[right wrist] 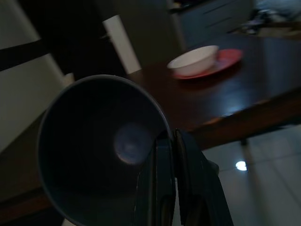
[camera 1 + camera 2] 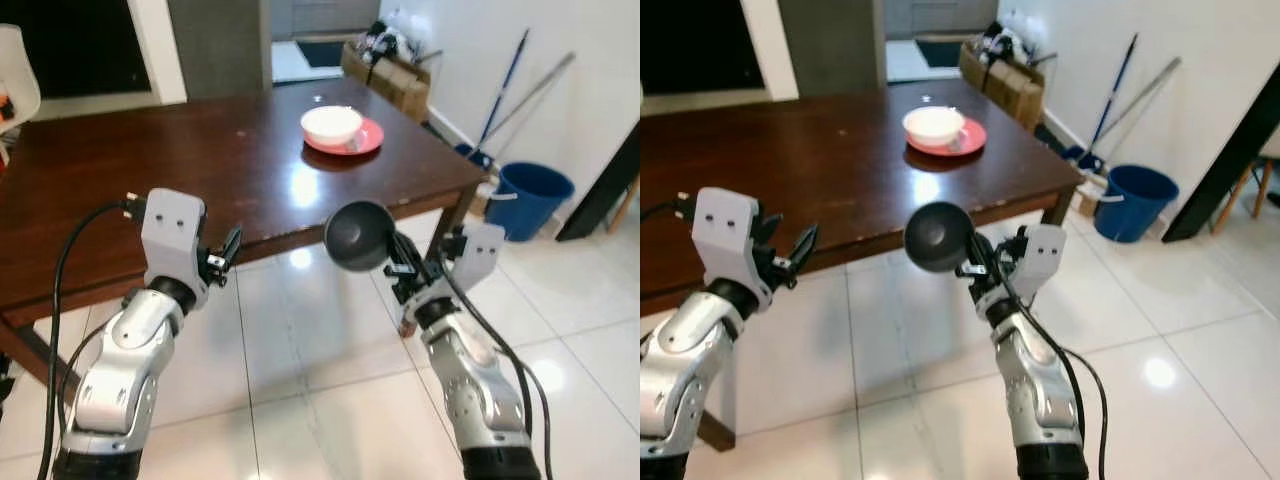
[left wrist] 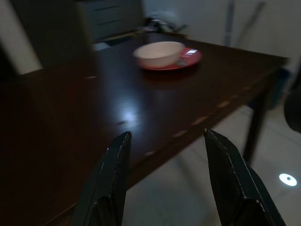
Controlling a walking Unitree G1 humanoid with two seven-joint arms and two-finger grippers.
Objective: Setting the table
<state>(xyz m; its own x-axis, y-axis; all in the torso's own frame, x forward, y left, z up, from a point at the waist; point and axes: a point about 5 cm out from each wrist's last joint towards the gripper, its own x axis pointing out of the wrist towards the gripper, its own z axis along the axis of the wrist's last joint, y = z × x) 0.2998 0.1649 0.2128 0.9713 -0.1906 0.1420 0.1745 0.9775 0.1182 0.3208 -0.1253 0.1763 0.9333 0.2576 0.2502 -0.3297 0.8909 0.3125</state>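
A dark grey bowl (image 2: 358, 235) is held in the air in front of the table's near edge, tipped on its side. My right gripper (image 2: 397, 262) is shut on its rim, as the right wrist view shows with the bowl (image 1: 101, 146) clamped between the fingers. On the dark wooden table (image 2: 150, 170) a white bowl (image 2: 331, 124) sits on a red plate (image 2: 364, 139) near the far right corner. My left gripper (image 2: 228, 250) is open and holds nothing, just short of the table's near edge; its fingers (image 3: 110, 179) stand wide apart.
A blue bucket (image 2: 533, 195) and mop handles (image 2: 505, 75) stand by the right wall. Cardboard boxes (image 2: 390, 75) lie behind the table. A white chair (image 2: 15, 80) is at the far left. Glossy white floor tiles (image 2: 320, 390) spread below my arms.
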